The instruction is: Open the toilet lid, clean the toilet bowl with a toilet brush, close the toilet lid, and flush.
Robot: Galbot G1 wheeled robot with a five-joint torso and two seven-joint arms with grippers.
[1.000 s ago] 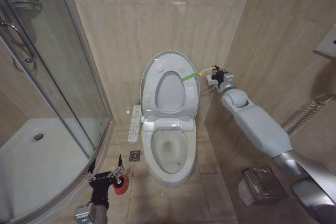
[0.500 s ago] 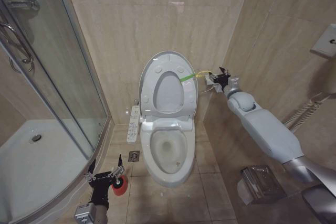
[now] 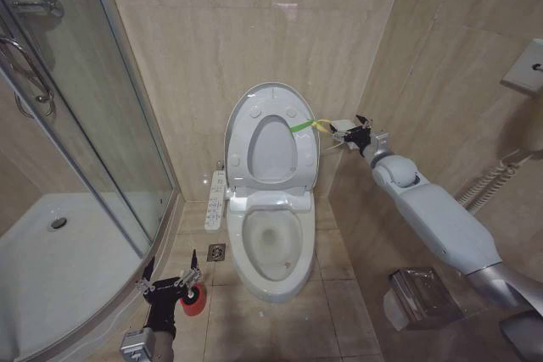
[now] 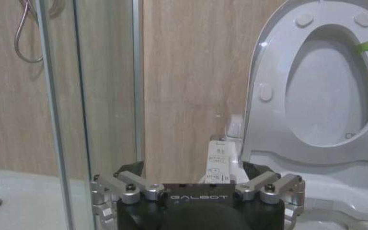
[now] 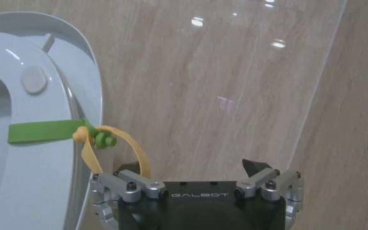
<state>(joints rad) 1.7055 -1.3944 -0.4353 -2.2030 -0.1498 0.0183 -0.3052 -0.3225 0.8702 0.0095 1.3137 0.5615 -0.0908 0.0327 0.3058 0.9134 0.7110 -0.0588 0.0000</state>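
It is a small bathroom with tan tile walls and a glass shower. The toilet lid (image 3: 273, 137) stands straight up against the back wall, so the toilet bowl (image 3: 271, 243) is open. The toilet brush (image 3: 194, 297) sits in its red cup on the floor, low down, just beside the left hand (image 3: 170, 281), whose fingers are spread apart with nothing in them. That hand is much nearer to the brush than the right hand (image 3: 355, 133). The right hand is high up beside the lid, by the yellow loop (image 5: 117, 146) on the lid's green band, and its fingers are open and do not hold the loop.

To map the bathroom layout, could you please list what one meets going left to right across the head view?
Shower tray → left gripper → button panel → toilet bowl → right gripper → paper holder.
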